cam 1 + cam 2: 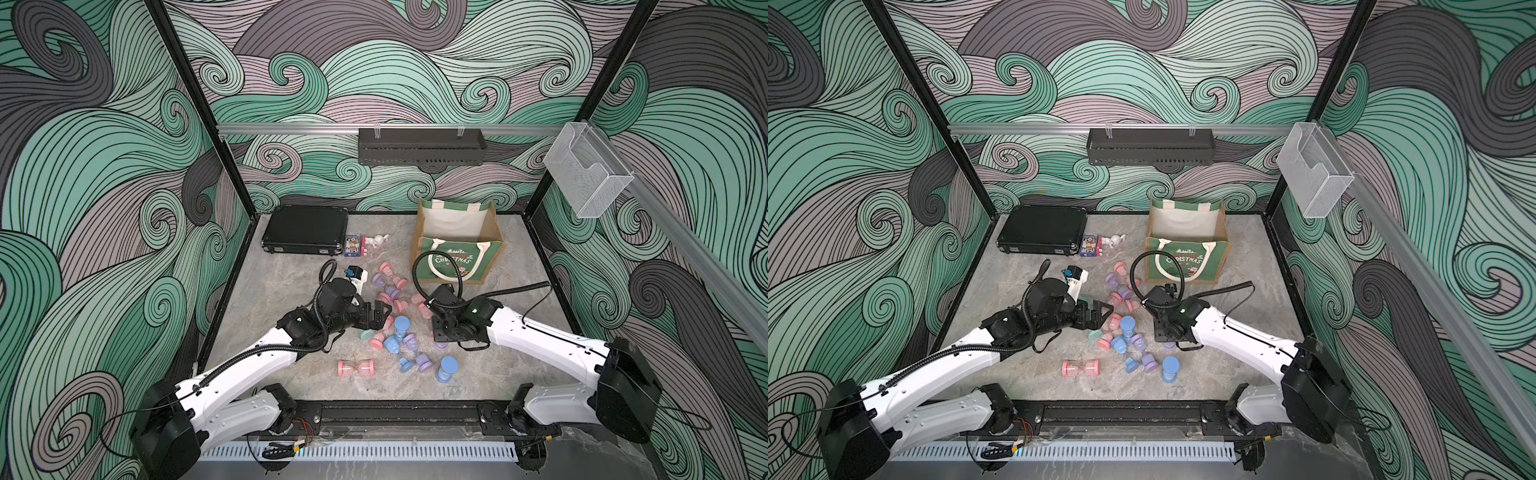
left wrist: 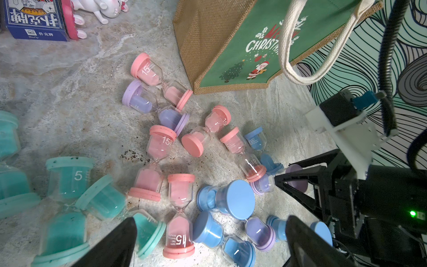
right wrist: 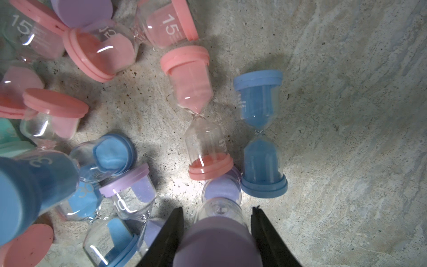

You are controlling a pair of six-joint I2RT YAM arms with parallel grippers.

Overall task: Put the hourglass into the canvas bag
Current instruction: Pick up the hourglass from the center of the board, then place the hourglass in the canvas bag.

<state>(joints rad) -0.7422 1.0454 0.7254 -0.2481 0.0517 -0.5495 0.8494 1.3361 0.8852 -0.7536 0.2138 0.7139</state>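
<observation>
Several pink, blue, purple and teal hourglasses lie scattered mid-table (image 1: pixel 395 332). The right wrist view shows my right gripper (image 3: pixel 217 210) pointing down, its two black fingers closed against the cap of an upright purple hourglass (image 3: pixel 219 235). In both top views the right wrist (image 1: pixel 451 324) covers that hourglass. My left gripper (image 2: pixel 211 245) hangs open over the pile's left side (image 1: pixel 376 316), with nothing between its fingers. The canvas bag (image 1: pixel 453 257) (image 1: pixel 1183 262) (image 2: pixel 231 46) stands open at the back right; its green "Christmas" front faces me.
A flat black hard case (image 1: pixel 305 228) lies at the back left. Beside it are a blue card box (image 1: pixel 352 245) and a white rabbit figure (image 1: pixel 378 241). A pink hourglass (image 1: pixel 356 368) lies apart near the front. The right arm's cable loops in front of the bag (image 1: pixel 419 266).
</observation>
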